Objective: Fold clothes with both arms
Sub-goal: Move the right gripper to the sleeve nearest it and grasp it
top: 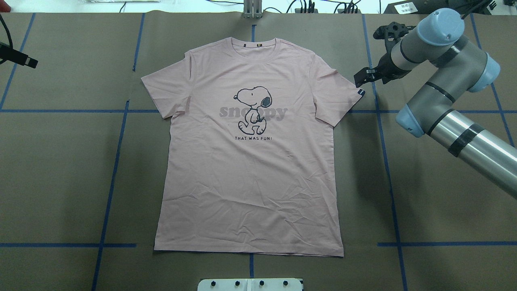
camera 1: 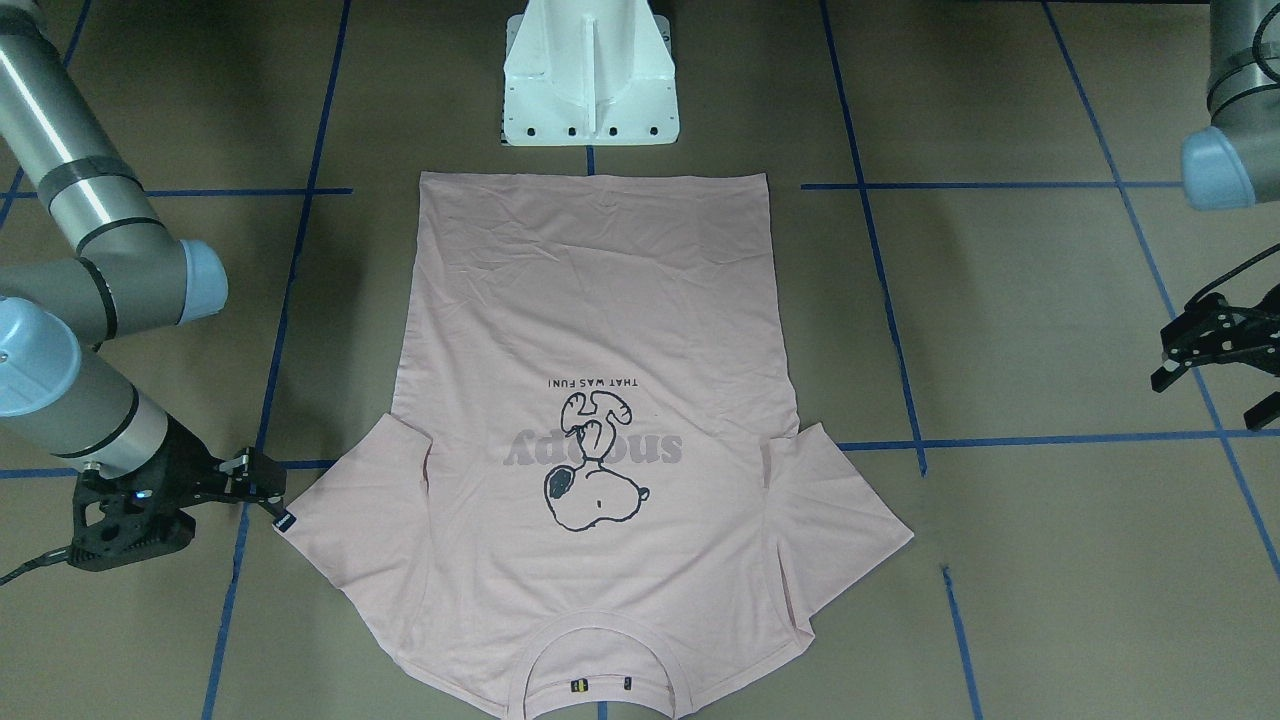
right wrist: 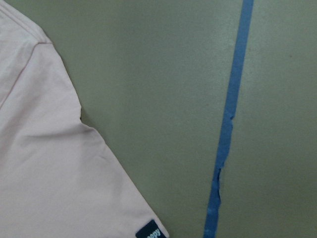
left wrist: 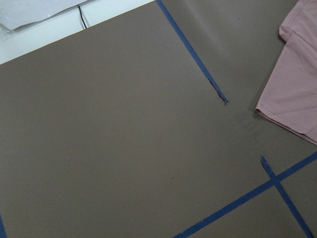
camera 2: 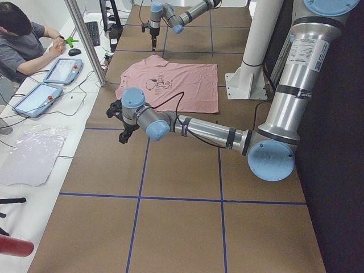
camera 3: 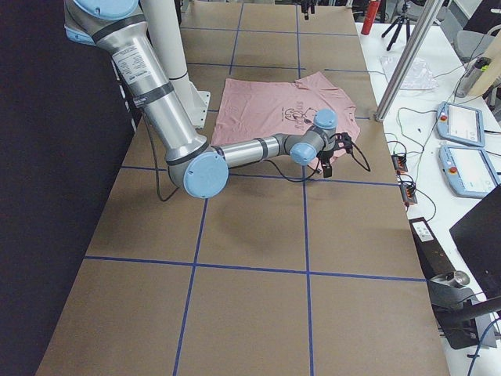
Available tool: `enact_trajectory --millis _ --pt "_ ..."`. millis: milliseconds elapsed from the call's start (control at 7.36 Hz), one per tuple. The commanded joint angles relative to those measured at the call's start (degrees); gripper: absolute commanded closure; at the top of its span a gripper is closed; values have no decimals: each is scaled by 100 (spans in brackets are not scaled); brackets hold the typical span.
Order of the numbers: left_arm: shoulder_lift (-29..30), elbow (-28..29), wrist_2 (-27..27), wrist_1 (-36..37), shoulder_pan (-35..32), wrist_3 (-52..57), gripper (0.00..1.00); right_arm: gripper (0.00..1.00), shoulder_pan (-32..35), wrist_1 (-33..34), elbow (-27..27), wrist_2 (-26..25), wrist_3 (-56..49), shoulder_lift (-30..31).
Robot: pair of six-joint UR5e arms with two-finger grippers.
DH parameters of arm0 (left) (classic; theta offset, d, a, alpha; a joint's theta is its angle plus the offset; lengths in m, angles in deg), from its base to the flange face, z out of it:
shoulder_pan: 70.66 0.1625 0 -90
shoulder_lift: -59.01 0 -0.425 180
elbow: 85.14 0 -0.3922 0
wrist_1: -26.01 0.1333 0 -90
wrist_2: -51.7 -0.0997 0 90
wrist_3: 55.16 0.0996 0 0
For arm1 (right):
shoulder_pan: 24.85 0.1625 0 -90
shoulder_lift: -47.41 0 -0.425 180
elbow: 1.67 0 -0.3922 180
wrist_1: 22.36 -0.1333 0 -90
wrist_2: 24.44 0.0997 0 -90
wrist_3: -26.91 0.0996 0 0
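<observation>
Fingers [camera 1: 1160, 378] of the left gripper [camera 1: 1211, 395] stand wide apart over bare table, well clear of the cloth. On the right gripper [camera 1: 262, 485] the gap between the fingers cannot be told; its tip sits just beside the corner of one sleeve, and whether it touches the cloth cannot be told either.

By count: one pink T-shirt [top: 250, 182], two sleeves, one collar [top: 253, 40], one dark tag [camera 1: 284, 521] on the sleeve next to the right gripper, two arms, one white pedestal [camera 1: 590, 80]. The T-shirt lies flat and print up in the middle of the table, its hem toward the pedestal edge and its collar toward the opposite edge. Blue tape lines [top: 109, 178] divide the table top into squares.

The front-facing view shows the right gripper whole and the left one partly cut off. The overhead view shows much of the right arm [top: 440, 81] but only a black end of the left one at the table's left edge. The left wrist view takes in the edge of the untagged sleeve, a stretch of brown table and a torn tape end, with none of its own fingers. The right wrist view looks straight down on the tagged sleeve corner and one tape line, again with no fingers. Only the exterior left view shows a person [camera 2: 23, 40] seated past the table's edge by two tablets [camera 2: 62, 69].
</observation>
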Motion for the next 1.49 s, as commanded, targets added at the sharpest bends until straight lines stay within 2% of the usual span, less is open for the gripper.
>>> enact_trajectory --millis 0,136,407,543,679,951,1087,1358 --pt "15 12 3 -47 21 -94 0 0 -224 -90 -155 -200 272 -84" --pt "41 20 12 -47 21 -103 0 0 -329 -82 -181 -401 272 -93" --pt "50 21 29 -47 21 -94 0 3 -330 -82 -208 -412 281 -111" --pt "50 -6 29 -47 21 -103 0 17 -330 -82 -208 -412 281 -119" --pt "50 -15 29 -47 21 -112 0 37 -330 -82 -208 -412 264 -111" --pt "50 -15 38 -47 21 -147 0 85 -330 -90 -199 -412 238 -119" --pt "50 -23 38 -47 13 -156 0 98 -330 -99 -164 -412 220 -119" --pt "50 -23 38 -47 13 -165 0 100 -321 -82 -155 -403 255 -233"
